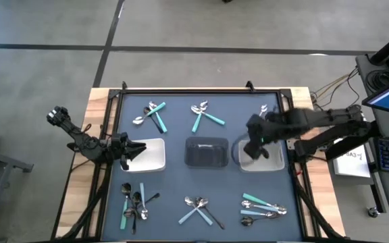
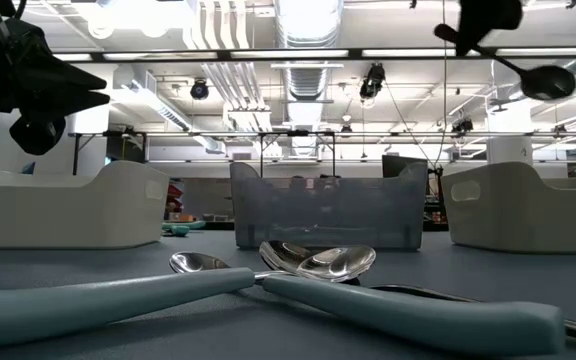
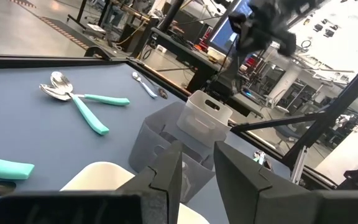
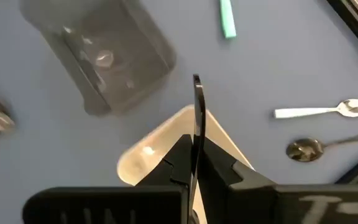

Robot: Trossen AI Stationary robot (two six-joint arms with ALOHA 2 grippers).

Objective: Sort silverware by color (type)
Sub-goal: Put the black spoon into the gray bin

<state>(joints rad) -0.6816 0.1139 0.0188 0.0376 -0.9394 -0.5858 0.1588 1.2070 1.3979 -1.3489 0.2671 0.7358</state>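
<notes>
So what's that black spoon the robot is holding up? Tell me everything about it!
The black spoon is dark all over, with a thin handle and a rounded bowl; its material can't be told. The right tool is shut on its handle, holding it in the air above the white tray on the right of the table. The wrist view shows the handle edge-on, sticking out past the fingers. Only the tool touches it.

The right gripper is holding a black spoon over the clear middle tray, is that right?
Not quite. The right gripper does hold a black spoon, but it hangs over the white tray on the right, not the clear middle tray. The high view shows this, and the right wrist view agrees.
</notes>
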